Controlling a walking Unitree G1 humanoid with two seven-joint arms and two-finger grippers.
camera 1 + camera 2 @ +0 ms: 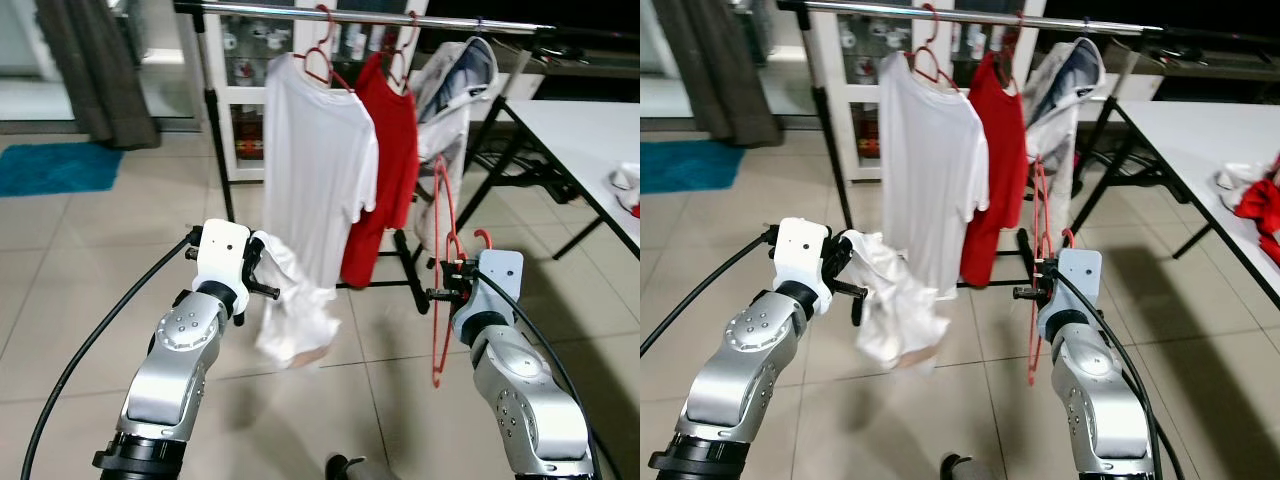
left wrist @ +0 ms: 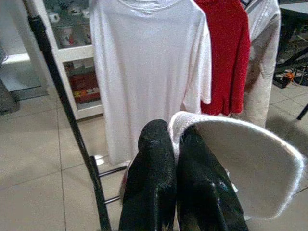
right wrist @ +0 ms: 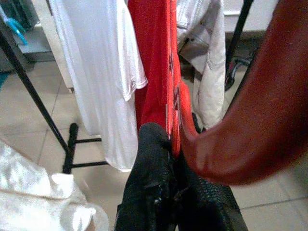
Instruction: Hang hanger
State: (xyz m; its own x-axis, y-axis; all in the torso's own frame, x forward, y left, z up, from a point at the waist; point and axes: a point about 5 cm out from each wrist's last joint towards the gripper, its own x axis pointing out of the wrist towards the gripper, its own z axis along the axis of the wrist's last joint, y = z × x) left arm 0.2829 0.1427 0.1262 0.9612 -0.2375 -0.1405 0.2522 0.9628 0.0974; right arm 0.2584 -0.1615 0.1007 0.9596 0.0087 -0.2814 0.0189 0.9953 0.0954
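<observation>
My right pincer (image 1: 452, 275) clamped on red hanger (image 1: 442, 215), held upright before clothes rail (image 1: 380, 17); my left pincer (image 1: 262, 270) clamped on white garment (image 1: 290, 315)

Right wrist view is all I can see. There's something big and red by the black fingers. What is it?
Observer: A red hanger, empty, clamped in the right gripper and hanging down beside it.
Operator: What's that white stuff in the corner?
Observer: A white garment, pinched in the left gripper, drooping toward the floor.
Operator: Where will the hanger go?
Observer: Probably the silver rail up top, where a white T-shirt and a red shirt hang on red hangers.
</observation>
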